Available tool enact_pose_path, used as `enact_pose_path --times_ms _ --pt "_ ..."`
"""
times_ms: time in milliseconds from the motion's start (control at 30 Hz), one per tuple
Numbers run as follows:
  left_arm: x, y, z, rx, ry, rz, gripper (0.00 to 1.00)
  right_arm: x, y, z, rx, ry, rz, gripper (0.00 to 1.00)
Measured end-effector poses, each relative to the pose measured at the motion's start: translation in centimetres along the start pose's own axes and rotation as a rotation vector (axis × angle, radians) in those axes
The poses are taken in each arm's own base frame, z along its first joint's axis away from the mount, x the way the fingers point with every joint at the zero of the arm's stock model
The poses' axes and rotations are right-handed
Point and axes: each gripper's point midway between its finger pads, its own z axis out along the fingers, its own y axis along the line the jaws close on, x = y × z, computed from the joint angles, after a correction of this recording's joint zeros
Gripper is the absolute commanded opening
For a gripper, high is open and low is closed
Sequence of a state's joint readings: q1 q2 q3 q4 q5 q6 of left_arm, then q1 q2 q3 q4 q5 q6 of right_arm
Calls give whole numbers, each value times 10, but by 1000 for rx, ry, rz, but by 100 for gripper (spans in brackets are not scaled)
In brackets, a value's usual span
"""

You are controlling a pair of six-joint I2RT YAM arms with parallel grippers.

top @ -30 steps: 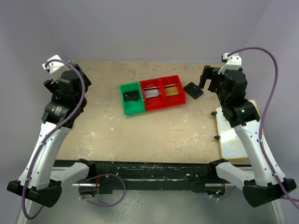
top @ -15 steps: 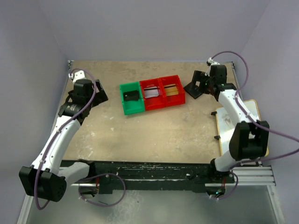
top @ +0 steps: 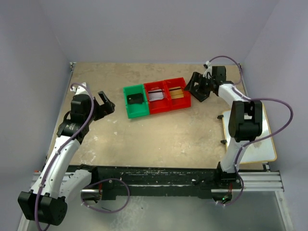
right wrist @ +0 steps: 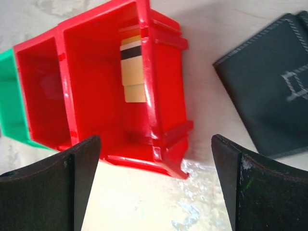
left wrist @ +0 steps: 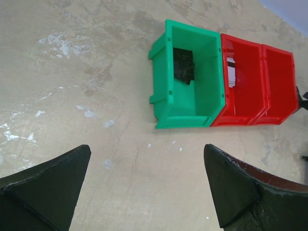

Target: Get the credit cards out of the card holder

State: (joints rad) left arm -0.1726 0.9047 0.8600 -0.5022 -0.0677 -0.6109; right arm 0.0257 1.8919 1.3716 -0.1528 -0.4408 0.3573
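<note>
Left tool [top: 106, 102] hangs over the bare left part of the worktop [top: 159, 130], its dark, wedge-shaped fingers spread wide apart and holding nothing; its own camera shows the same wide gap [left wrist: 147, 156]. Right tool [top: 196, 86] is at the far right, beside the row of bins, its fingers likewise well apart and empty [right wrist: 155, 144].

The card holder [right wrist: 269, 91] lies flat on the worktop just right of the red bins, near the right tool but not gripped. It is a matte black rectangle with pale stitching along its edges and a small stitched square on its face. From the right wrist its long axis runs diagonally, and one corner points toward the bins.

Three glossy moulded plastic bins with open tops stand touching in a row: a green bin [top: 129, 109], a middle red bin [top: 153, 107] and a right red bin [top: 185, 100]. A black card [left wrist: 183, 67] lies slightly askew on the green bin's floor. A silver-grey card [top: 155, 95] lies in the middle red bin. A gold-brown card [right wrist: 131, 67], crossed by a black stripe near one edge, lies in the right red bin with its long axis across the bin's width.

The worktop is tan and rough, scuffed with white marks. A pale board [top: 255, 139] with a wooden rim lies at its right edge.
</note>
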Motion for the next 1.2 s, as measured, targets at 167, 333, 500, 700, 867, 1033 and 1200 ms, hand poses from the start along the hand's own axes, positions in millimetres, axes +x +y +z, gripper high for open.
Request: enact_pose_path --times_ms 167,333,500,700,867,1033,1200 --pt "-3 -9 -3 50 -12 -19 99 0 14 16 -117 31 13 99" --pt "-4 -12 -6 66 -22 -26 99 -4 36 24 -200 50 -5 99" --pt "-1 -9 -7 60 -20 -27 99 -6 64 34 -254 54 -37 100" --pt "-2 -8 -7 53 -24 -28 99 9 95 47 -301 87 -26 100" --pt "-2 -7 -6 50 -25 -28 99 12 115 57 -327 99 -32 100" --pt "-2 -1 -6 17 -31 -27 99 -1 106 59 -245 57 -25 100" --pt "-5 7 -9 -22 -53 -28 99 -45 52 44 -76 -44 -1 100"
